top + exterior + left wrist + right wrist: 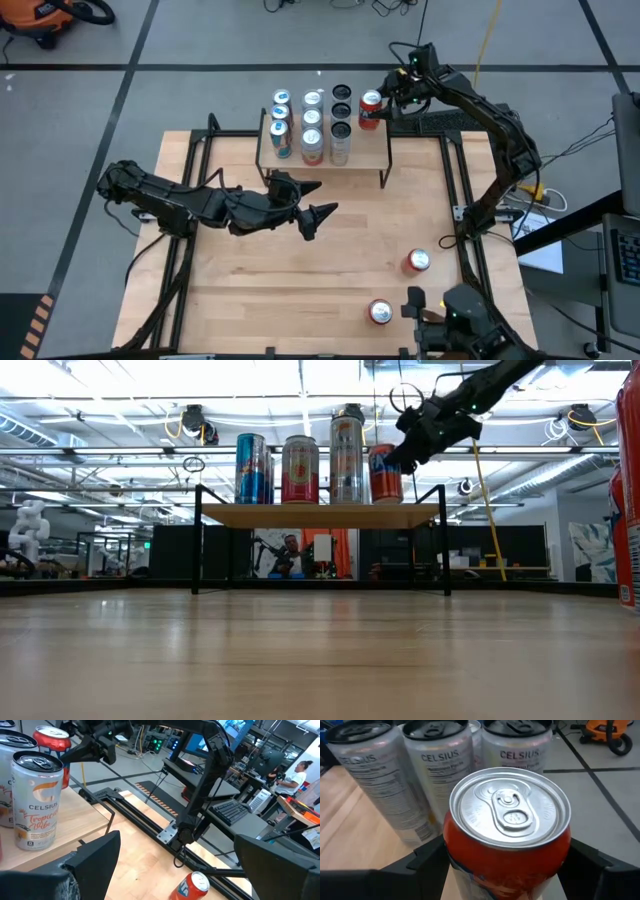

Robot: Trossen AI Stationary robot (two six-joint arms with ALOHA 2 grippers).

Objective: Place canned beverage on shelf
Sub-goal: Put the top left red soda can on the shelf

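Observation:
The shelf (pixel 365 153) stands at the table's far edge with several tall cans (pixel 312 125) upright on its top. A red canned beverage (pixel 370 108) stands upright at the shelf's far right part, next to the tall cans (pixel 435 775). My right gripper (pixel 388 102) reaches in from the right and is shut on the red can (pixel 507 820). My left gripper (pixel 312 205) is open and empty over the middle of the table, in front of the shelf. It also shows in its wrist view (pixel 182 852). My right gripper pinches the red can's side wall (pixel 451 855), below the rim, between its two fingers (pixel 427 860), one on each side. The fingers come about level from the table's right. The can is upright with its base at the shelf top (pixel 385 498); whether it rests there I cannot tell.
Two more red cans stand on the table at the near right (pixel 418 261) (pixel 380 312); one shows large at the low view's right edge (pixel 628 500). The shelf's black legs (pixel 445 545) stand on the tabletop. Black frame rails (pixel 455 190) run along the table's sides.

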